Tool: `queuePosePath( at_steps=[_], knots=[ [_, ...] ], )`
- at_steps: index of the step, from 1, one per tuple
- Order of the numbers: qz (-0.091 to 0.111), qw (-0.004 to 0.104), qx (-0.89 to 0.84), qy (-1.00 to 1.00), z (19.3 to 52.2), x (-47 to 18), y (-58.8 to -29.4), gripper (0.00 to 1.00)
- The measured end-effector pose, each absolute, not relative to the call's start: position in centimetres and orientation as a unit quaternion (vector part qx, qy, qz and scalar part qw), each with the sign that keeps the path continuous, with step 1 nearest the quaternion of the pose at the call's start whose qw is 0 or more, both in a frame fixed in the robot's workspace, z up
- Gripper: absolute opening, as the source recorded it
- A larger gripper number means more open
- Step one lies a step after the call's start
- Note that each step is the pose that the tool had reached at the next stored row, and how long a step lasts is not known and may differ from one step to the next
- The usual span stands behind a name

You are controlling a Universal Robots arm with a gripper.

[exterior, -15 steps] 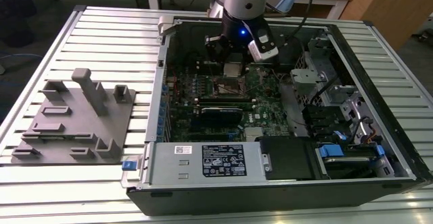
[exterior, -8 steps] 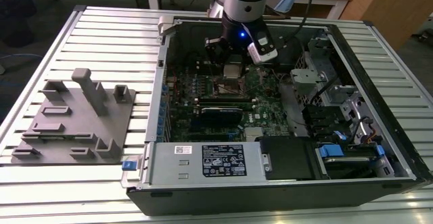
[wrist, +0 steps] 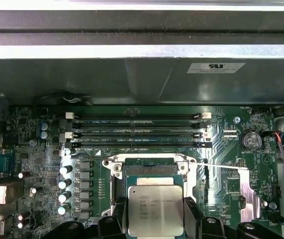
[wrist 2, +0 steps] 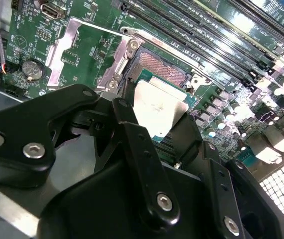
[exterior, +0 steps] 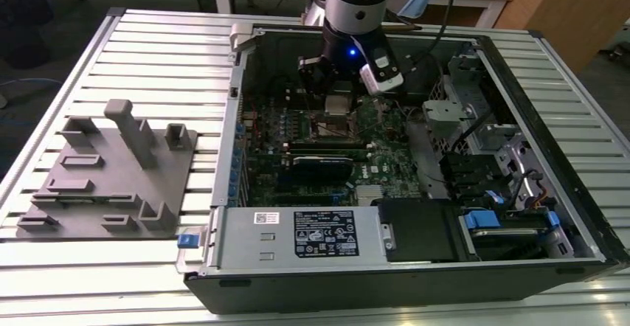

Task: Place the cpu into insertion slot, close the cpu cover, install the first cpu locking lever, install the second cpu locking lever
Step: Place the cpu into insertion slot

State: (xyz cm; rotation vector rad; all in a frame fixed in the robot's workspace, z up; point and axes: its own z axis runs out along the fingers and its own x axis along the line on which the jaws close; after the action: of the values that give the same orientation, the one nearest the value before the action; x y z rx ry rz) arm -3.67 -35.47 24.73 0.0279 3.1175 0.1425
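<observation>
1. At nine o'clock in the exterior view, we see a grey moulded fixture (exterior: 108, 175) lying on the slatted tabletop (exterior: 158, 38), well apart from the arm.
2. Toward the centre, an open computer case (exterior: 394, 285) lies on its side with its green motherboard (exterior: 389, 160) exposed.
3. At twelve o'clock the arm (exterior: 355, 1) reaches down into the case, above the insertion slot (exterior: 330, 125).
4. In the first wrist view, we find the black fingers (wrist: 192, 219) closed on the cpu (wrist: 155, 211), one on each opposite edge, its silver top showing.
5. The cpu hangs tilted at the slot's edge, and the slot's contact field is uncovered. We cannot tell whether they touch.
6. The cpu cover (wrist: 247, 199) lies flipped open beside the slot.
7. At three o'clock in the exterior view, drive bays (exterior: 482, 219) with blue tabs fill the case's end.
</observation>
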Motion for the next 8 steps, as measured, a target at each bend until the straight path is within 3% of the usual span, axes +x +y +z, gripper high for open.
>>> queuePosePath(
  at_steps=[8],
  knots=[
    [0.045,0.012,0.053,0.997,24.64,-3.68,-35.47,0.54]
  ],
)
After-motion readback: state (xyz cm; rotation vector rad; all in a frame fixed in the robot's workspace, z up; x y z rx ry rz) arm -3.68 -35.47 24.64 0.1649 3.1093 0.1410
